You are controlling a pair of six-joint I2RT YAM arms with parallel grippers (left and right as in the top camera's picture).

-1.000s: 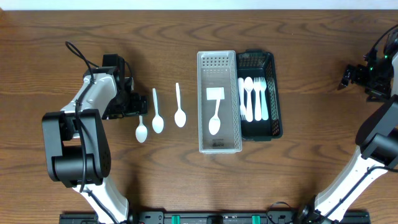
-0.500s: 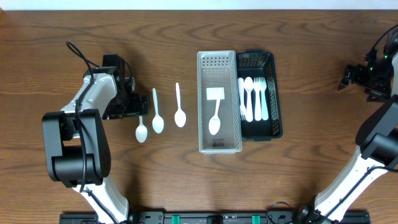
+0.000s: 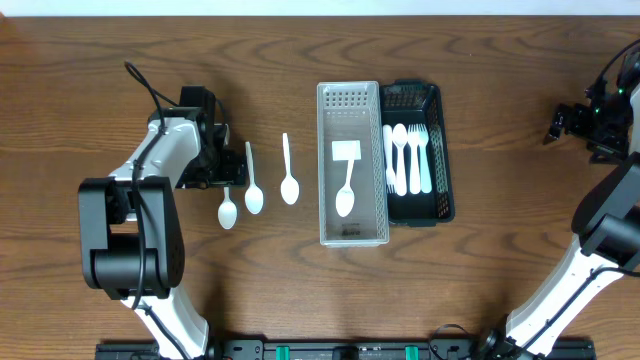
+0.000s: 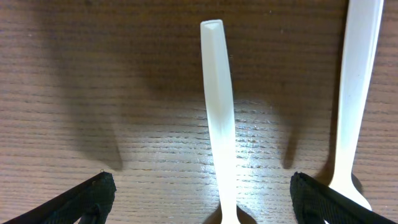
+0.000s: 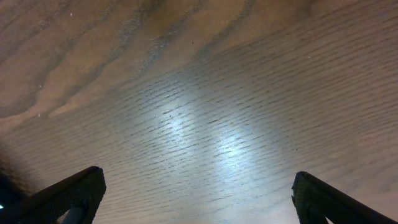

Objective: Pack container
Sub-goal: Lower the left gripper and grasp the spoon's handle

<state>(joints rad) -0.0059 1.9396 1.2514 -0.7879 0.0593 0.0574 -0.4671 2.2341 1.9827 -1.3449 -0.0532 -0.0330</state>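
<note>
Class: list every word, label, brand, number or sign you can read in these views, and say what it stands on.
None can be read.
The white spoons, the clear container and the black basket show no print. The white patch inside the container looks blank at this size.

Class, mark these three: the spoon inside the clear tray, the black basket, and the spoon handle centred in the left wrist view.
spoon in clear tray (image 3: 347,185), overhead view, on its handle.
black basket (image 3: 408,97), overhead view, on its bare far end.
centred spoon handle (image 4: 221,118), left wrist view, mid-handle.
</note>
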